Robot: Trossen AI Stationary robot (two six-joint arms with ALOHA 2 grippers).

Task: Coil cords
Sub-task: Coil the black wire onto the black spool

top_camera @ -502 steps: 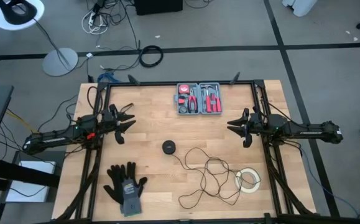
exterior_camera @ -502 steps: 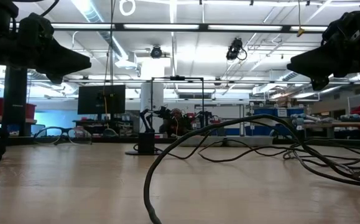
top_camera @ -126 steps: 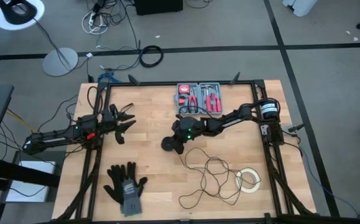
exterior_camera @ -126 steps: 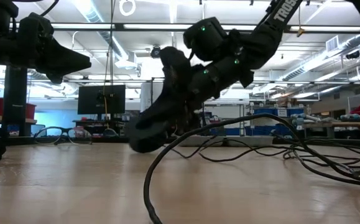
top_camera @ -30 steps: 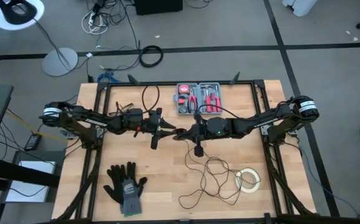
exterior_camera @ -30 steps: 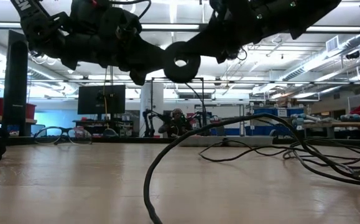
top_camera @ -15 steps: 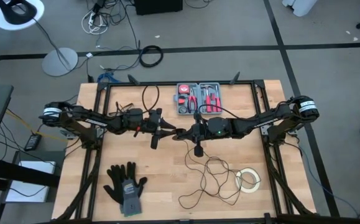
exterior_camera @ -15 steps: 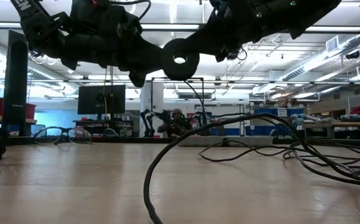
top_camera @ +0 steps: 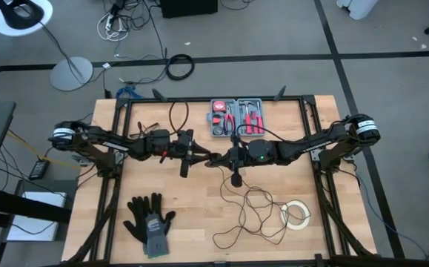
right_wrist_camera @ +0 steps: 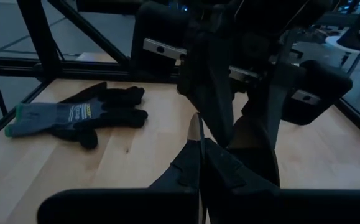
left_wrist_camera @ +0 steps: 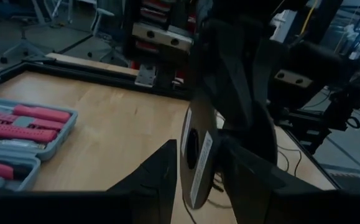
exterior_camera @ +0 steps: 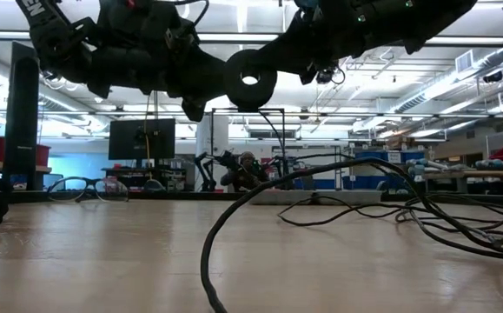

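Nothing has moved since half a second ago. You see both arms meet high over the middle of the table point(top_camera: 162, 189). Your left gripper point(top_camera: 201, 157) pinches the round black disc point(exterior_camera: 249, 80), and your right gripper point(top_camera: 218, 159), squeezed tight, grips its edge. The thin black wire point(top_camera: 250, 208) hangs down in loose loops by the white tape roll point(top_camera: 296, 215).

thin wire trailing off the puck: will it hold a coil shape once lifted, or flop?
Probably flops: the thin wire lies in loose, irregular loops on the table and hangs slack below the lifted puck. It looks light, so it likely drags along and may tangle where the loops cross.
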